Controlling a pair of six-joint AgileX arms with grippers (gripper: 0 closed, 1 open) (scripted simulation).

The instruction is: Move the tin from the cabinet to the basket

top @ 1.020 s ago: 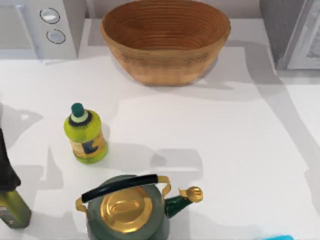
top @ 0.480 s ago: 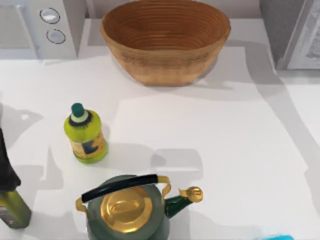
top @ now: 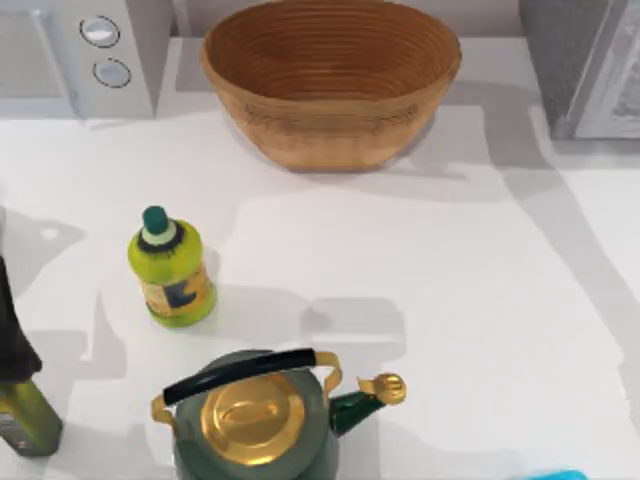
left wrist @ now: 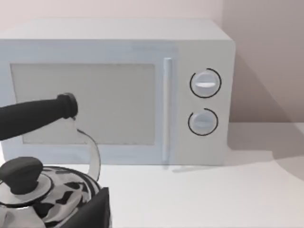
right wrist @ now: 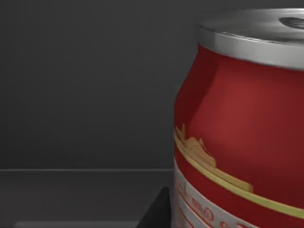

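The tin [right wrist: 242, 128], red with a silver top, stands very close in the right wrist view against the dark inside of the cabinet [right wrist: 85, 85]. A dark part of my right gripper [right wrist: 159, 213] shows low beside the tin. From above, the grey cabinet [top: 590, 60] sits at the table's far right corner. The tan woven basket [top: 330, 135] stands at the back middle with nothing visible in it. A dark part of my left gripper [left wrist: 90, 211] shows in the left wrist view, facing the microwave.
A white microwave [top: 80, 50] fills the back left corner. A yellow-green bottle [top: 172, 270] stands left of centre and a green kettle with a gold lid [top: 255, 420] at the front. A dark bottle [top: 20, 400] is at the left edge. A patterned kettle [left wrist: 42, 190] shows before the microwave.
The shadow across the table's right side has shifted slightly. None of the objects on the table has moved.
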